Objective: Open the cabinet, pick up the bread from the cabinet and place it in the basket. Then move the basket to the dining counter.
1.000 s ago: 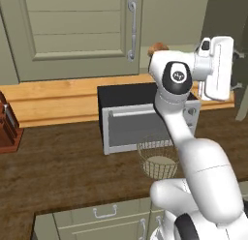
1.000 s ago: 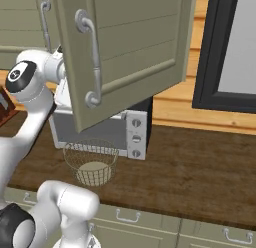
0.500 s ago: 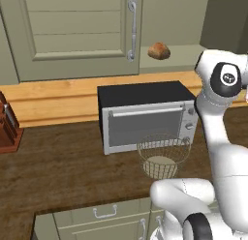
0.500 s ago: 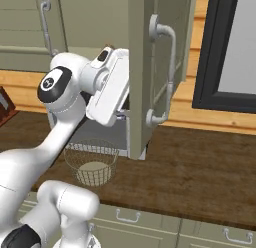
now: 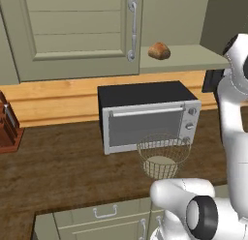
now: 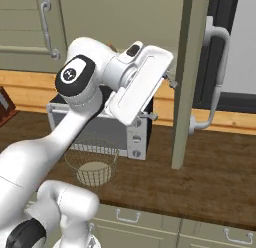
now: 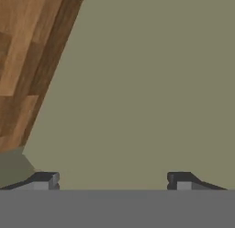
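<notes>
The cabinet's right door (image 6: 186, 77) stands swung wide, edge-on in the right base view, with its silver handle (image 6: 218, 77) on the far side. The left door (image 5: 72, 31) is closed. On the bare shelf sits the golden-brown bread (image 5: 159, 51). My gripper (image 6: 163, 99) is open against the inner face of the right door (image 7: 137, 84), its fingertips (image 7: 44, 180) wide apart with nothing between them. The wire basket (image 5: 163, 155) stands empty on the worktop in front of the microwave, also below my arm (image 6: 93, 163). The dining counter is out of view.
A silver microwave (image 5: 145, 114) sits under the cabinet, right behind the basket. A wooden knife block (image 5: 7, 127) stands at the left end of the dark wood worktop (image 5: 58, 171). Green drawer fronts (image 6: 150, 227) run below. A dark window frame (image 6: 225, 47) is behind the open door.
The right cabinet door has swung from partly open to wide open, and my hand has followed it to the right. The bread on the shelf has stayed in place.
</notes>
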